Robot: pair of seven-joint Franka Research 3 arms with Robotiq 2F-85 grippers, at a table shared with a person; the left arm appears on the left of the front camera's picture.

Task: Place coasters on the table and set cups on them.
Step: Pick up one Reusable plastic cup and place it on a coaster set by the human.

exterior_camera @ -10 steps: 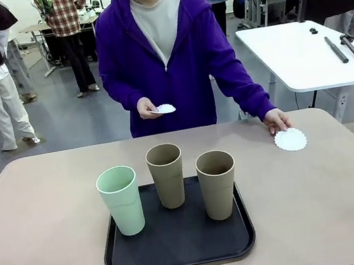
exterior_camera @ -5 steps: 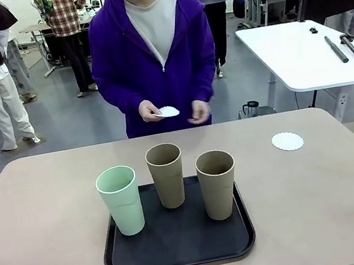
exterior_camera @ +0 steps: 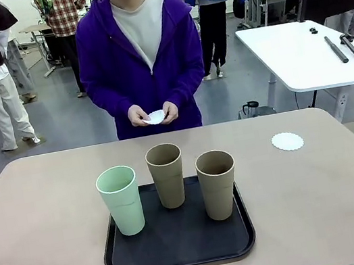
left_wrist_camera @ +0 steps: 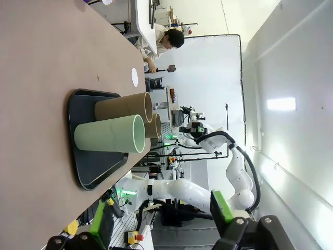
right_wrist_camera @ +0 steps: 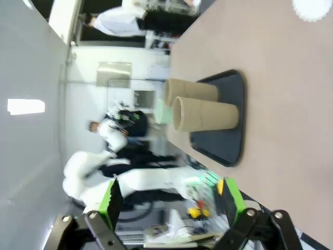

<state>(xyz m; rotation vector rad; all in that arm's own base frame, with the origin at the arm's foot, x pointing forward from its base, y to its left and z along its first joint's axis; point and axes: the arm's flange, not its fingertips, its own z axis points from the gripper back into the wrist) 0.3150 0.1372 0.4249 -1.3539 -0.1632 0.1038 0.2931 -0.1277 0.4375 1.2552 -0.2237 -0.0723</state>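
Three cups stand on a black tray [exterior_camera: 181, 252] on the beige table [exterior_camera: 41, 218]: a mint green cup [exterior_camera: 120, 201] at left, a tan cup [exterior_camera: 167, 175] in the middle and a tan cup [exterior_camera: 217, 183] at right. One white lacy coaster [exterior_camera: 287, 141] lies flat at the far right of the table. The person at the far side holds another coaster [exterior_camera: 155, 117] in both hands, above the floor and off the table. My left gripper [left_wrist_camera: 161, 219] is open and empty, well back from the mint cup [left_wrist_camera: 109, 134]. The right gripper [right_wrist_camera: 171, 200] is open too, far from the tan cup [right_wrist_camera: 205, 115].
A white table [exterior_camera: 307, 54] with black tools stands behind at the right. Other people stand farther back in the room. Bare tabletop lies on both sides of the tray and between the tray and the far edge.
The person's hand left the coaster at the far right and drew back. Both hands now meet on the held coaster, and the person has shifted to the picture's left.
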